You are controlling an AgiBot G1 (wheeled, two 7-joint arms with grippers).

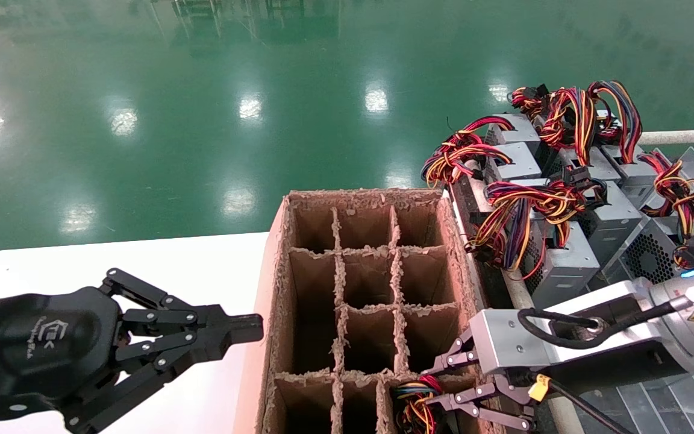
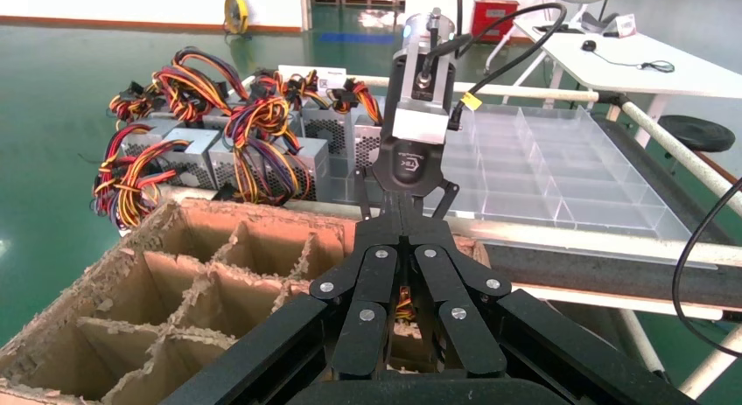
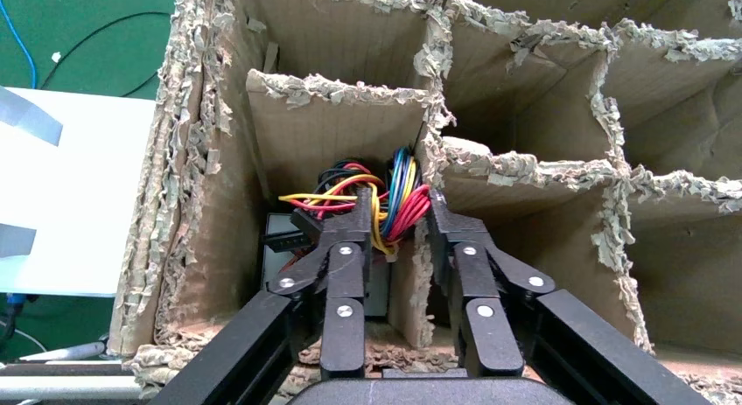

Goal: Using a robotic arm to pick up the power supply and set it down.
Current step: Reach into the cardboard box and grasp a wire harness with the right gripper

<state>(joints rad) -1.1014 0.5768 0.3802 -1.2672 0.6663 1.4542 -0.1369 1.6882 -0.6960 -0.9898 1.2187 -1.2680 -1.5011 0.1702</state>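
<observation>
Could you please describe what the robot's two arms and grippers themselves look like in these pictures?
The left gripper has a rounded, glossy black body bearing a pale logo, with black jointed linkage fingers fastened by silver screws. The right gripper has grey-looking linkage fingers under a silver-grey wrist block; a black cable loops over it, with a yellow tag beside it. Behind that block, the arm carries a blue light and a yellow warning triangle.

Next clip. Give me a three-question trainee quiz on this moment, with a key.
1. True or false: the left hand holds a power supply.
2. Which compartment of the cardboard divider box is the right hand over? A) far-left corner B) near-right corner C) middle
3. Fill in: the spare power supplies are piled to the box's ____ side.

Key: 1 false; it is shut on nothing, over the white table. 2 B; one power supply sits there. 3 right.
</observation>
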